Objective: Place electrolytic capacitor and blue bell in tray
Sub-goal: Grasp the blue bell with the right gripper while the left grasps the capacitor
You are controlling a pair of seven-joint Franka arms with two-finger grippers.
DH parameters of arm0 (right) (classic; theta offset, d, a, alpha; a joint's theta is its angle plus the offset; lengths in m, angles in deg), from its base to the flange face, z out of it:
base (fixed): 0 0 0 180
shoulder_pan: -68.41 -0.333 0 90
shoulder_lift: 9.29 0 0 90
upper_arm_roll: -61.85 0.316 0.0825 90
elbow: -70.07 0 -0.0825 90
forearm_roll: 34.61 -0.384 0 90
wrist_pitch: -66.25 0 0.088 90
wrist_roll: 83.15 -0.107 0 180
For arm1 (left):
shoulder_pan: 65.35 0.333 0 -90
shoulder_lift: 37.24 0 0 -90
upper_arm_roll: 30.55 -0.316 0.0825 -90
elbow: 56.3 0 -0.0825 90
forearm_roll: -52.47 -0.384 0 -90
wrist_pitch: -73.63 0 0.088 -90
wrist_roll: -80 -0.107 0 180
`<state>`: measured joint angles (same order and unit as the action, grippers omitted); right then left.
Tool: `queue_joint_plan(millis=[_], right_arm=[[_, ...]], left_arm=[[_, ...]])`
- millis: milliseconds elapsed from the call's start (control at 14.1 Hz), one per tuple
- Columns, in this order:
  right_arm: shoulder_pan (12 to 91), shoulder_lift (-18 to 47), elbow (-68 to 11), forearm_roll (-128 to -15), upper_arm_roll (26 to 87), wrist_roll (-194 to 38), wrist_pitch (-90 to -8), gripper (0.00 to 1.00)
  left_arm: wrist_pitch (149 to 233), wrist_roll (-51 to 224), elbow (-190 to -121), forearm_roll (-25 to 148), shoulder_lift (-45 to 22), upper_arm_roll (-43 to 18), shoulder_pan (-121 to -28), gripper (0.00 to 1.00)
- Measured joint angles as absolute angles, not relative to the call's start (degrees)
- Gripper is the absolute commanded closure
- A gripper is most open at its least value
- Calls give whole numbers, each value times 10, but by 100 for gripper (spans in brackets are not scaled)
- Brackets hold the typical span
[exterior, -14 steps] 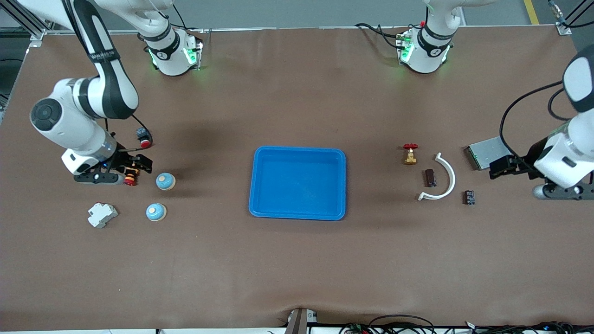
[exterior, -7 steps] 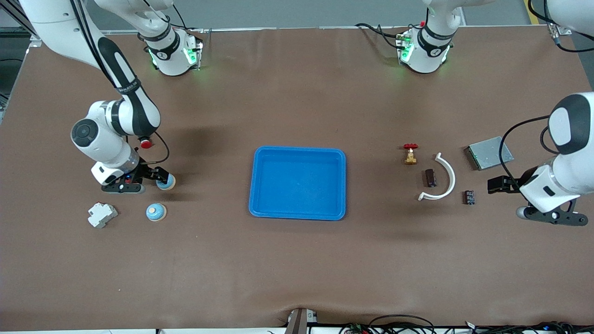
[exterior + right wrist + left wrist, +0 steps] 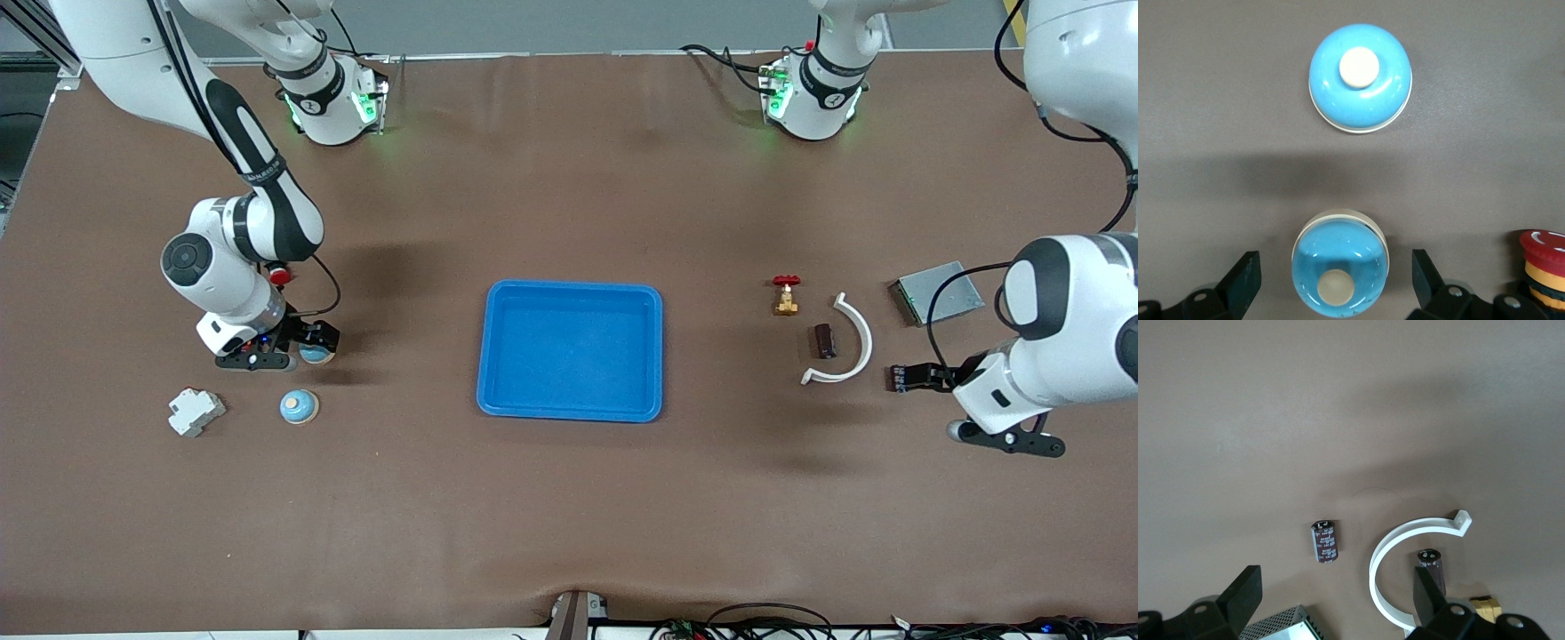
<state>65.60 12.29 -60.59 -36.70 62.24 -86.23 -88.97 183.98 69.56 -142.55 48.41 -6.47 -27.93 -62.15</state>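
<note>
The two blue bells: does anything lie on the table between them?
No. In the right wrist view the stretch of brown table between the one blue bell and the other blue bell, which sits between the open right tool fingers, is bare.

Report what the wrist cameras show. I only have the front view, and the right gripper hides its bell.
Observer: The right gripper is open, its fingers either side of the blue bell, with gaps showing on both sides.
Operator: Check the left one.
Observer: The left gripper is open too. The electrolytic capacitor lies on the table just ahead of its fingertips, not between them yet.
</note>
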Motion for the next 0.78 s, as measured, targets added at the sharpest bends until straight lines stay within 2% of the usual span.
queue_joint_plan(millis=[637, 708, 778], right_arm=[[656, 143, -606, -367, 622, -863, -895, 0], [656, 145, -606, -367, 622, -863, -895, 11], [656, 147, -606, -367, 622, -863, -895, 57]], left_arm=[[1852, 705, -1429, 485, -21, -280, -589, 0], [1865, 716, -1437, 486, -20, -280, -587, 0], [1883, 730, -1448, 487, -20, -280, -586, 0]])
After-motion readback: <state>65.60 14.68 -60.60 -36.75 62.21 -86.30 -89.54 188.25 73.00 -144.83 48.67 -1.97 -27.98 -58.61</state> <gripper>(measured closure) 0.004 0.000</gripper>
